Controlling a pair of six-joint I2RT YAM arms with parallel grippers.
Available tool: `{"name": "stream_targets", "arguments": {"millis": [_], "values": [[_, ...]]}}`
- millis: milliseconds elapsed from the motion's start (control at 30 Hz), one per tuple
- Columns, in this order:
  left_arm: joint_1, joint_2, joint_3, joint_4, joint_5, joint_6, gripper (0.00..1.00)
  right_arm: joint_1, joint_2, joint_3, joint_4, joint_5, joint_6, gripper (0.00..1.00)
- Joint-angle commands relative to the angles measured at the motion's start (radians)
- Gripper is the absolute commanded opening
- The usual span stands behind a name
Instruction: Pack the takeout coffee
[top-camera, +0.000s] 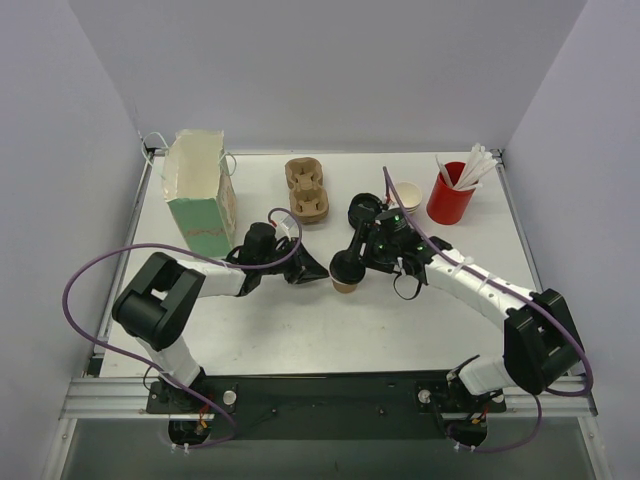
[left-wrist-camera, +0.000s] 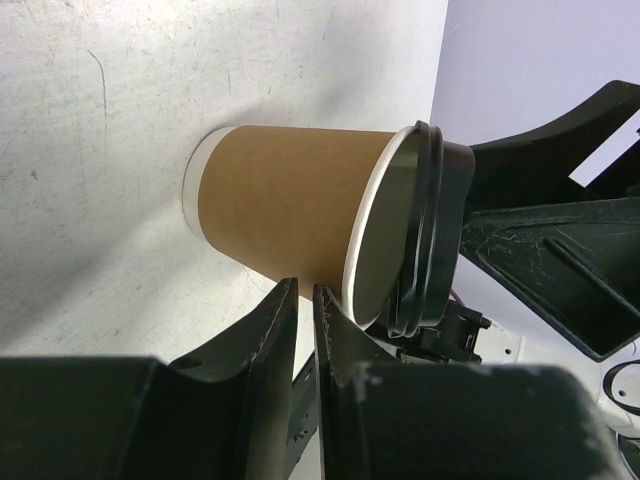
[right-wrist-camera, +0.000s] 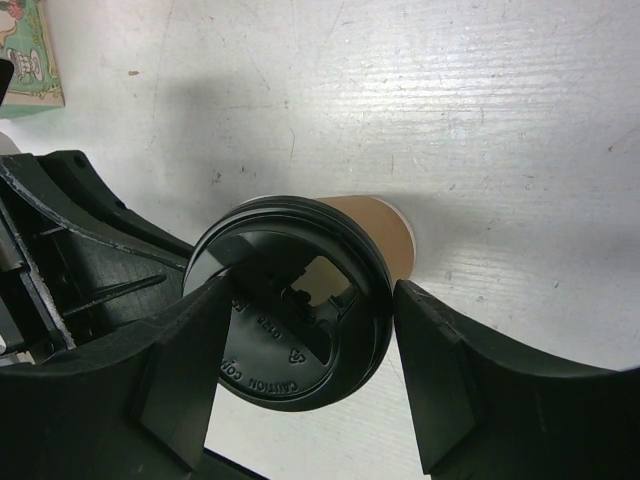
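Past the arms' bases at the near edge, the takeout coffee (left-wrist-camera: 285, 205) stands upright mid-counter, between the 2 pincers. The right pincer (right-wrist-camera: 306, 345) hangs over it, fingers pressed on either side of the black lid (right-wrist-camera: 290, 300), so it is clamped on the lid and not on the paper wall. The left pincer (left-wrist-camera: 305, 292) sits just beside the cup's left flank, fingers nearly together with only a slit between them, gripping nothing.

From the left wrist the lid looks cocked, with white rim showing under 1 edge. I judge the cup light and thin-walled — a hard squeeze would dent it, and lifting by an unseated lid could leave the cup behind. The stiffer band just under the rim seems the safer hold.

The counter (top-camera: 300, 330) is white, flat and scuffed. Farther off stand a paper bag (top-camera: 200, 200) at far left, a pulp cup carrier (top-camera: 307, 190) at far centre and a red cup (top-camera: 448, 200) of white sticks at far right — pale walls close 3 sides.
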Motion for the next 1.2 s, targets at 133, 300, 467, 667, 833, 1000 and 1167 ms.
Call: {"name": "stream_targets", "arguments": {"millis": [133, 300, 467, 667, 833, 1000, 1167], "values": [[-0.006, 0.008, 0.039, 0.028, 0.011, 0.021, 0.22, 0.032, 0.031, 0.071, -0.061, 0.05, -0.046, 0.61], [-0.006, 0.008, 0.043, 0.025, 0.011, 0.021, 0.22, 0.046, 0.051, 0.102, -0.095, 0.067, -0.066, 0.61], [-0.006, 0.009, 0.05, 0.017, 0.014, 0.026, 0.22, 0.063, 0.066, 0.129, -0.125, 0.089, -0.083, 0.61], [-0.006, 0.008, 0.054, 0.011, 0.014, 0.029, 0.22, 0.084, 0.084, 0.172, -0.174, 0.119, -0.109, 0.63], [-0.006, 0.006, 0.056, 0.003, 0.014, 0.033, 0.22, 0.094, 0.101, 0.194, -0.196, 0.13, -0.118, 0.64], [-0.006, 0.008, 0.06, 0.0, 0.014, 0.035, 0.22, 0.098, 0.112, 0.197, -0.211, 0.142, -0.121, 0.64], [-0.006, 0.003, 0.065, -0.014, 0.014, 0.044, 0.22, 0.1, 0.107, 0.192, -0.222, 0.176, -0.127, 0.64]]}}
